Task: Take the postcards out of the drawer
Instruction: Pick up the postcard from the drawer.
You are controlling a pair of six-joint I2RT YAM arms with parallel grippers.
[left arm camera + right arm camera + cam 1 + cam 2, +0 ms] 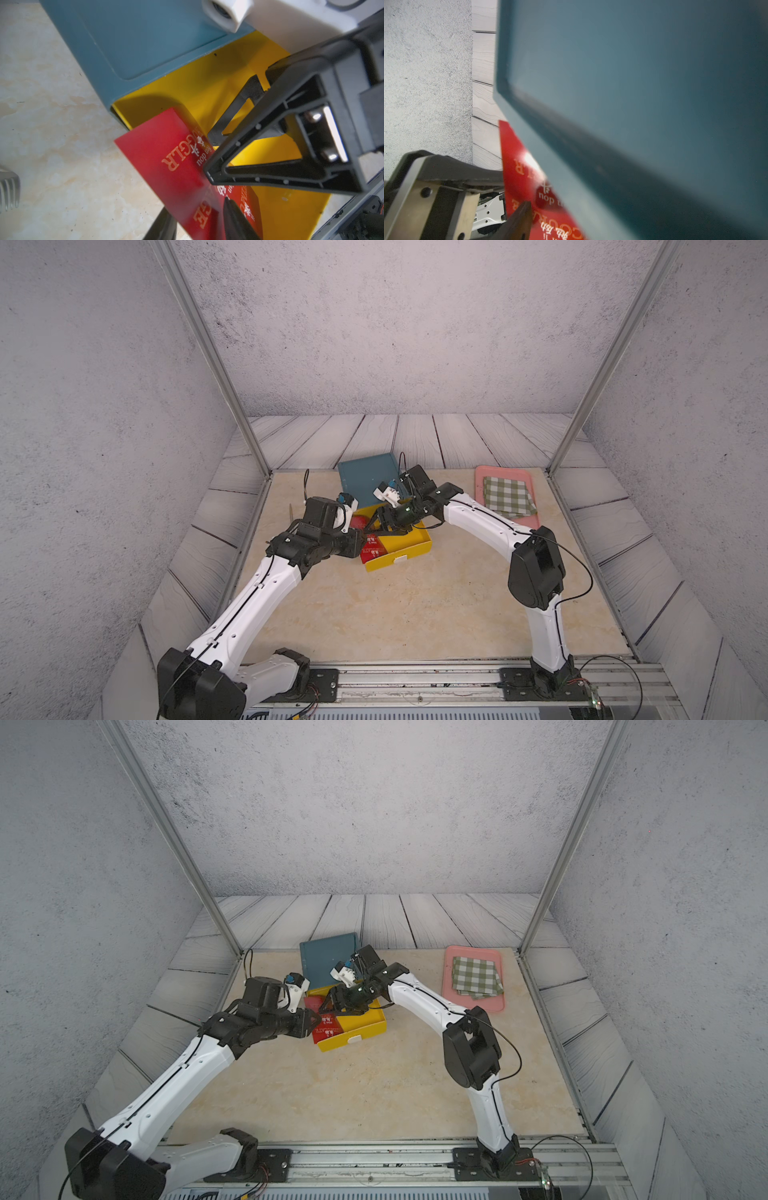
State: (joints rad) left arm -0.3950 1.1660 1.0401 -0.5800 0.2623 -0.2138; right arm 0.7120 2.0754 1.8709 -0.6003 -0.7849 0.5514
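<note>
Beige stone-look tabletop (pixel 415 605) between grey walls (pixel 395 344). In both top views a yellow drawer (pixel 401 560) stands pulled out of a blue cabinet (pixel 363 477). Red postcards (pixel 371 552) lie at its left end, with the left gripper (pixel 363 538) and right gripper (pixel 374 524) close together over them.

Left wrist view: the left gripper's fingers (pixel 236 220) straddle the tilted postcards (pixel 158 149); whether they pinch is unclear. The right jaws stand apart, tips at a postcard.

Right wrist view: one postcard (pixel 517 166) rises beside the cabinet (pixel 633 83).
</note>
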